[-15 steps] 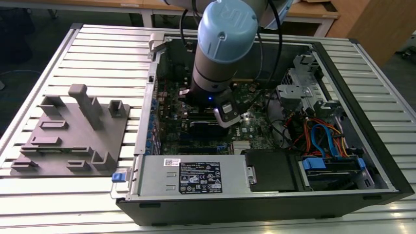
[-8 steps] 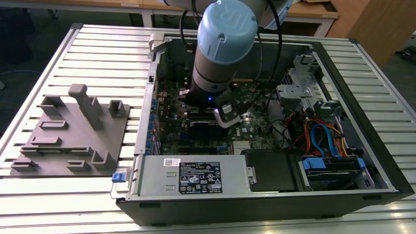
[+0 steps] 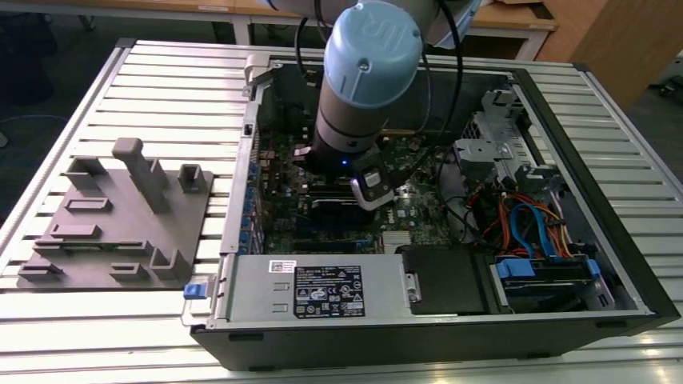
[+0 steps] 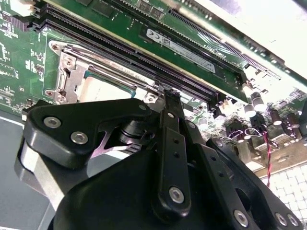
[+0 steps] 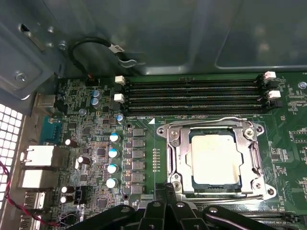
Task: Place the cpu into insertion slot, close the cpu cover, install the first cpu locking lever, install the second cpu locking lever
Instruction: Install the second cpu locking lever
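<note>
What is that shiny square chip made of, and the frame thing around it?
The cpu looks topped with pale, brushed metal: it gives a soft, dull glare in the first wrist view. The cpu cover framing it looks like thin stamped steel, bright and silvery, with sharp glints along its edges. The board around them looks like green lacquered circuit material.

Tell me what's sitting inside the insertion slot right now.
In the first wrist view the cpu lies flat inside the insertion slot, its silvery top showing through the window of the cpu cover lying over it. The cpu's edges and the contacts beneath are covered.
</note>
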`<act>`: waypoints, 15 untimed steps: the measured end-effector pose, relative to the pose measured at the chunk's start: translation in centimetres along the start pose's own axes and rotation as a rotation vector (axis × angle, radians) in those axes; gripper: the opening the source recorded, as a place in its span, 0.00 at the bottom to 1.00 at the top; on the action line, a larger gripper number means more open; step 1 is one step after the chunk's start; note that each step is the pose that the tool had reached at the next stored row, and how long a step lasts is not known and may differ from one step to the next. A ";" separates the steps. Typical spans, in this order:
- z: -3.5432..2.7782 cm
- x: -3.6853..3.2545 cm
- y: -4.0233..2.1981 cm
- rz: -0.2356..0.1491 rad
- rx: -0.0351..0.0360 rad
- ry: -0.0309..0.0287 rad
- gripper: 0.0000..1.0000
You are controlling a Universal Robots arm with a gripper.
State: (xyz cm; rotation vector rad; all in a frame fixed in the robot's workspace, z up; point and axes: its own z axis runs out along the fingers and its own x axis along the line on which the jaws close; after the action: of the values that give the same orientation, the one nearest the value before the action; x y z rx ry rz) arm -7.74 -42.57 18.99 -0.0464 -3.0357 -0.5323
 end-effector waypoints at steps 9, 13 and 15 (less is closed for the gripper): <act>0.25 0.06 0.03 0.000 -0.0055 0.0004 0.11; 0.41 0.14 0.15 0.000 -0.0076 0.0002 0.11; 0.43 0.18 0.20 0.000 -0.0074 0.0003 0.11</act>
State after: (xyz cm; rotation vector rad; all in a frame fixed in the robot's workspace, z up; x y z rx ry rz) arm -7.93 -42.24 18.67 -0.0461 -3.0335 -0.5435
